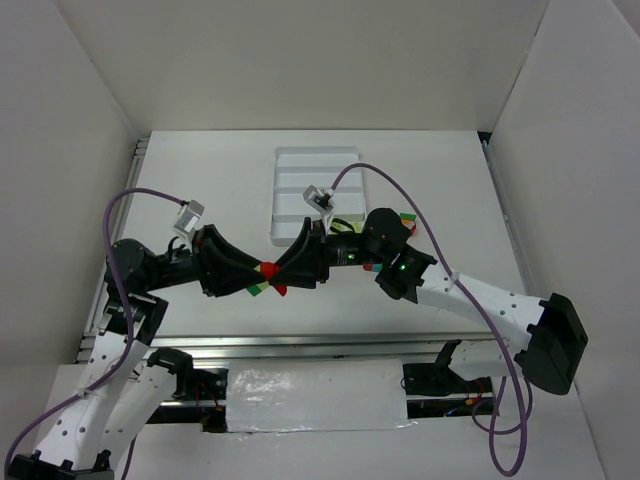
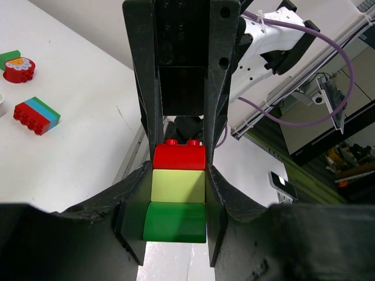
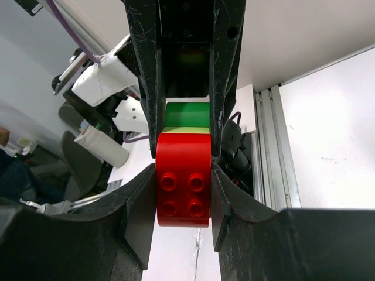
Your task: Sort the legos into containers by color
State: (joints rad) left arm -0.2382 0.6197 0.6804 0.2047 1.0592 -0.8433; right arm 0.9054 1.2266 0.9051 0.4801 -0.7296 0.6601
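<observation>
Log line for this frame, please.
left gripper: shut on green-yellow end of stack | right gripper: shut on red brick at other end | stack: held in air between both

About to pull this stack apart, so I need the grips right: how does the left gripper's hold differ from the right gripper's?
The left gripper clamps the green brick and yellow brick; the right gripper clamps only the red brick. The left gripper reaches in from the stack's smooth green end, the right gripper from the studded red end. Shared: both are shut on the same stack, fingers facing each other.
</observation>
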